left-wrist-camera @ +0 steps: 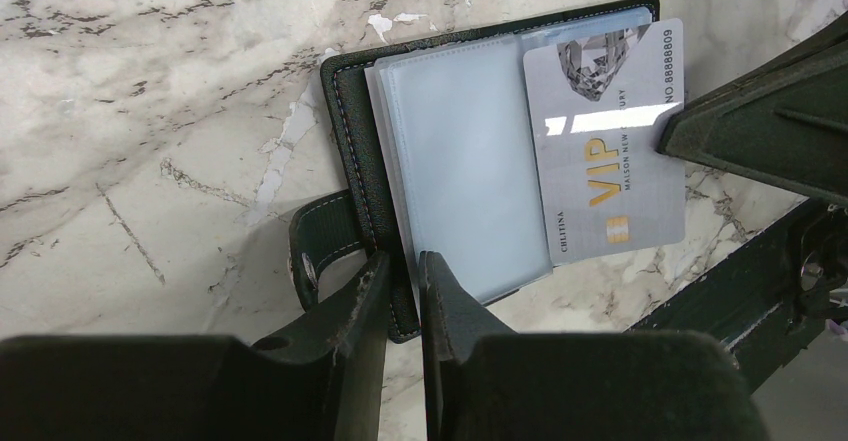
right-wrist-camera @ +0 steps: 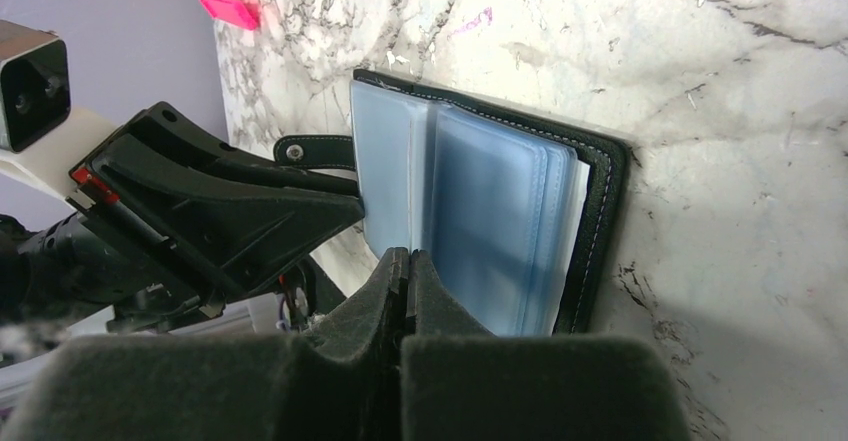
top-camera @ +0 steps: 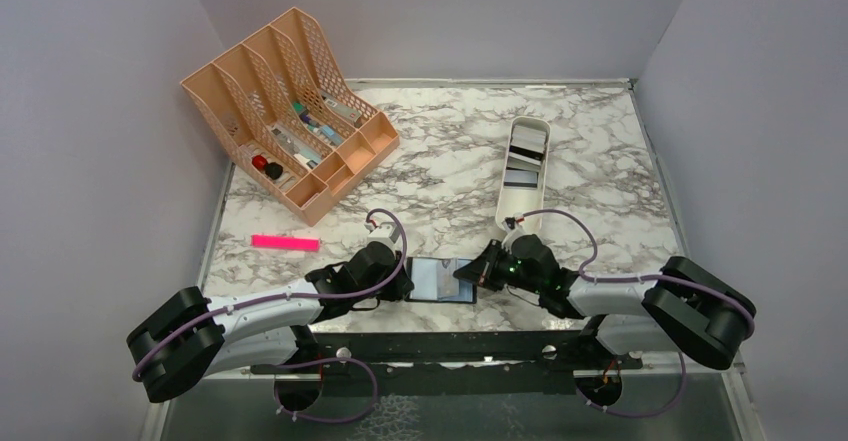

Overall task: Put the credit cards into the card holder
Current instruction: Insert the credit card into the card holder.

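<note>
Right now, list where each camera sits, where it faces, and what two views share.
Top external: above and behind the bases, looking down on the marble table; left arm and right arm show.
Left wrist: on the left arm, looking down at the card holder; left gripper in front.
Right wrist: on the right arm, facing the holder's sleeves; shut right gripper in front.
Shared: both wrist views show the card holder and the other gripper.

Black card holder [left-wrist-camera: 350, 111], bluish clear sleeves [left-wrist-camera: 460, 161], silver credit card [left-wrist-camera: 600, 181] lettered in gold, grey-veined white marble table [left-wrist-camera: 150, 111], peach latticed organiser [top-camera: 325, 46], pink marker [top-camera: 285, 243].
</note>
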Robot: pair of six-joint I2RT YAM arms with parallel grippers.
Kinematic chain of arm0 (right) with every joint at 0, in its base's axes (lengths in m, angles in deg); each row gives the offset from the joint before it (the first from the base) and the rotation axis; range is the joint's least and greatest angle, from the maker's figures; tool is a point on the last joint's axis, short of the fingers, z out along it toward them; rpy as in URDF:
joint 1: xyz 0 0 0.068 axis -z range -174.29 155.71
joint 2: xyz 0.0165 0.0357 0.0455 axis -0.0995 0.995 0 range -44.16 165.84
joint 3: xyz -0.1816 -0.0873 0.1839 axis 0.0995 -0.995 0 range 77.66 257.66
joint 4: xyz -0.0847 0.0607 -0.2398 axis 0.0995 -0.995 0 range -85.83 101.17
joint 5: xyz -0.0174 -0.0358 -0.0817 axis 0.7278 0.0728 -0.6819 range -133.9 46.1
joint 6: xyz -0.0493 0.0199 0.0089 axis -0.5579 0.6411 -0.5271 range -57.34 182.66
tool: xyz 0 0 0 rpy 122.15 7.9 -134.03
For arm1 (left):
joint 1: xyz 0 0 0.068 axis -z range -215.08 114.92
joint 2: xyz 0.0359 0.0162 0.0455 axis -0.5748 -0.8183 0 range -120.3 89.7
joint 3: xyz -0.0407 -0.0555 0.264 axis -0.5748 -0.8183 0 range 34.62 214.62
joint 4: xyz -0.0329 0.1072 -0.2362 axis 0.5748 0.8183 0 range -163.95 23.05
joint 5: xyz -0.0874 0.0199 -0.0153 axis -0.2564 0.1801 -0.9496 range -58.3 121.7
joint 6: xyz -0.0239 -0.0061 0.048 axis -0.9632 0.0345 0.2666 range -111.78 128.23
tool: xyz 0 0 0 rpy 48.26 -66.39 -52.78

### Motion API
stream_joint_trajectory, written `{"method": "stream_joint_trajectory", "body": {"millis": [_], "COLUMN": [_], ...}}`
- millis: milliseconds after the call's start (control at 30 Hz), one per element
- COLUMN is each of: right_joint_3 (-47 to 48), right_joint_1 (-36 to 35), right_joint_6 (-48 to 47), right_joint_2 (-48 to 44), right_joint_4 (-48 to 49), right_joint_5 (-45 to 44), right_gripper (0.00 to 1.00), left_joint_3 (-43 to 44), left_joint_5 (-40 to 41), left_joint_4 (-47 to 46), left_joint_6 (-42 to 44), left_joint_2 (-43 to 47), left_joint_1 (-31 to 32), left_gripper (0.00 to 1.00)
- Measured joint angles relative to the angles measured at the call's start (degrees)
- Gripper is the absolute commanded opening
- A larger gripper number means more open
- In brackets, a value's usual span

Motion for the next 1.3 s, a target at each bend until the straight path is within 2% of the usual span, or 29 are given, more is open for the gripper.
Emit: {"method": "stream_joint_trajectory", "body": {"millis": [367, 867, 1300], "right_joint_3": [0.1, 0.5, 1.0], "right_joint_1": [-1.4, -2.9, -3.7], "right_joint_6": [-0.9, -0.4, 0.7], "right_joint_2": [-2.1, -1.2, 3.4], "right_joint_4": [-3.6, -3.6, 2.6], "right_joint_5": [-1.8, -4.5, -5.0], "right_gripper": [0.01, 0.01, 0.01], "left_joint_3": [0.0, 0.0, 0.0], "left_joint_5": [0.0, 0.0, 0.0], "left_joint_4": [0.0, 0.0, 0.0], "left_joint_6": [0.0, -0.3, -0.3], "left_joint_2": [0.0, 0.0, 0.0], "left_joint_1": [0.0, 0.0, 0.0], "left_gripper": [0.21, 0.21, 0.21]}}
